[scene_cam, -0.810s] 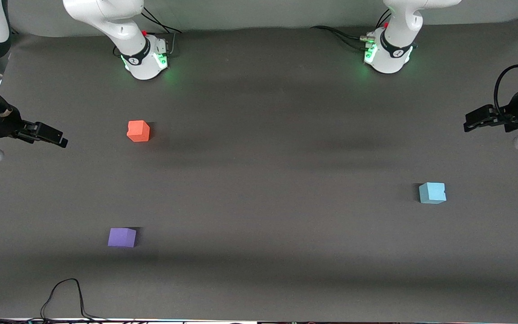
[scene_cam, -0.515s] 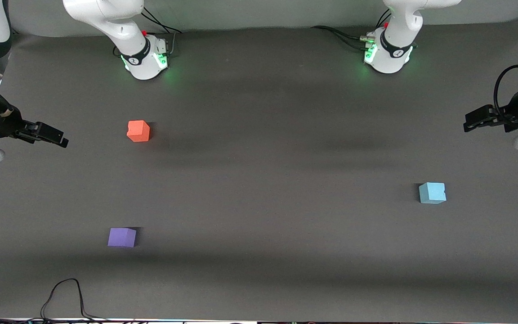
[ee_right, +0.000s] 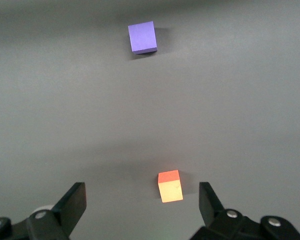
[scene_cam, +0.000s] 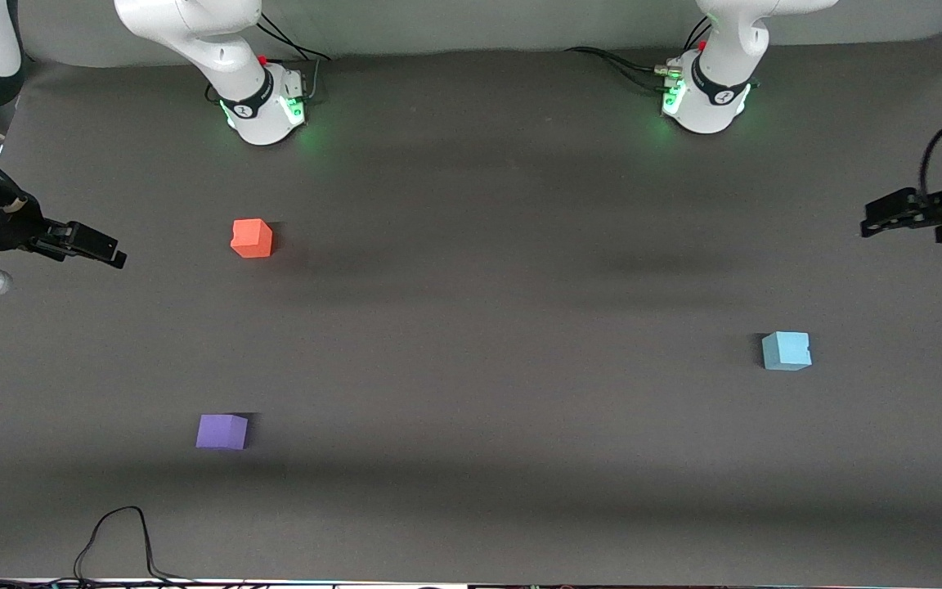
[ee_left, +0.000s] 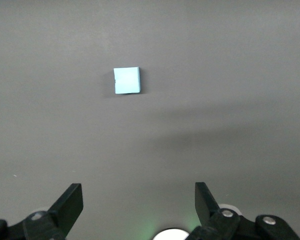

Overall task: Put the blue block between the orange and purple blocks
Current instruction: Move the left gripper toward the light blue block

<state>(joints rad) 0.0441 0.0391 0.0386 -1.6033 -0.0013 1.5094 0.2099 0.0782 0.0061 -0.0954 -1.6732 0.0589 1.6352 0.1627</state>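
Blue block [scene_cam: 786, 350] sits alone toward the left arm's end of the desk [scene_cam: 471, 343]; orange block [scene_cam: 252, 238] and purple block [scene_cam: 222, 431] lie toward the right arm's end, well apart. Left gripper [scene_cam: 888, 217] and right gripper [scene_cam: 95, 245] hang over the desk's ends, jaws apart, empty. No writing is legible.

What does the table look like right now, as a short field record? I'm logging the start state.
blue block: on table, toward left arm's end, untouched
orange block: toward right arm's end
purple block: nearer the front camera than orange
gap between orange and purple: unfilled
left gripper: open, holding nothing
right gripper: open, holding nothing
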